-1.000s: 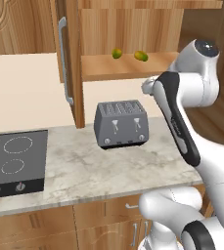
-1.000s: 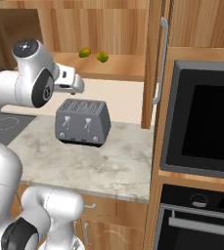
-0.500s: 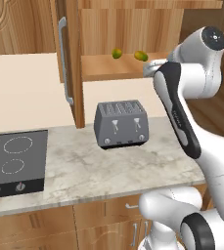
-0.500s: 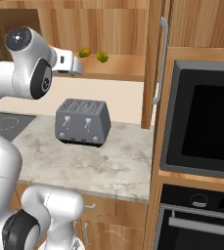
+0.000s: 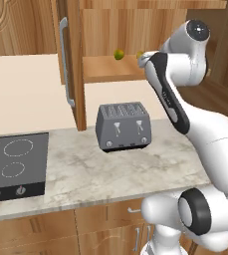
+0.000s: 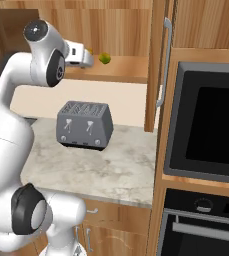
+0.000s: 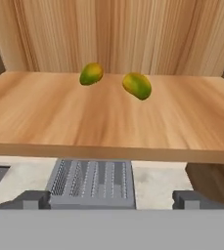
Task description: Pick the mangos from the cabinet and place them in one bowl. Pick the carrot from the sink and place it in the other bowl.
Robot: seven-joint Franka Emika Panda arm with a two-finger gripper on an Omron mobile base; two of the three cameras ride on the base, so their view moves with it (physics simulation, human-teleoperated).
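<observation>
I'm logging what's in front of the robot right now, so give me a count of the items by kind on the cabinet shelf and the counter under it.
mangos: 2, both on the cabinet shelf
toaster: 1, on the counter
cooktop: 1, set in the counter
Total: 4
</observation>
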